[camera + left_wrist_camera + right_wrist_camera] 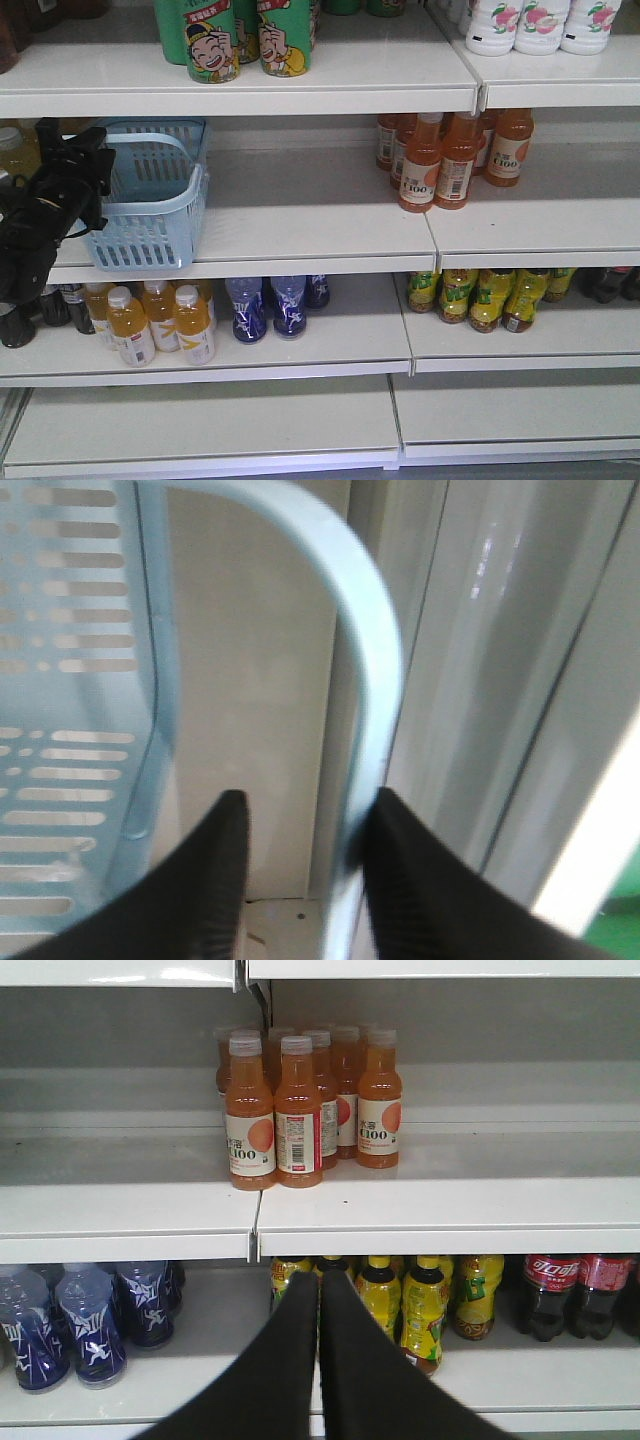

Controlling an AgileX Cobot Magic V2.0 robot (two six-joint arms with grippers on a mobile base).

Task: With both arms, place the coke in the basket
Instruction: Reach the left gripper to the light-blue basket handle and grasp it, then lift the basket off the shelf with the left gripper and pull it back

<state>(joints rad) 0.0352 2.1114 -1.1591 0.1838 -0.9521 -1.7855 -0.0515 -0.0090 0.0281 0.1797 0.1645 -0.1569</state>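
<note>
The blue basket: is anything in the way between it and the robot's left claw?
Nothing visible is. In the left wrist view, the left claw is open, and the hoop handle of the basket passes through the gap, close against one finger.

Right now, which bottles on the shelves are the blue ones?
The blue bottles stand on the shelf under the basket, between the pale orange bottles on their left and yellow-green ones further right.

Black right tool [320,1280] fingers pressed together, orange bottles [300,1110] on shelf [450,1210] above, cola bottles [575,1290] lower right
</note>
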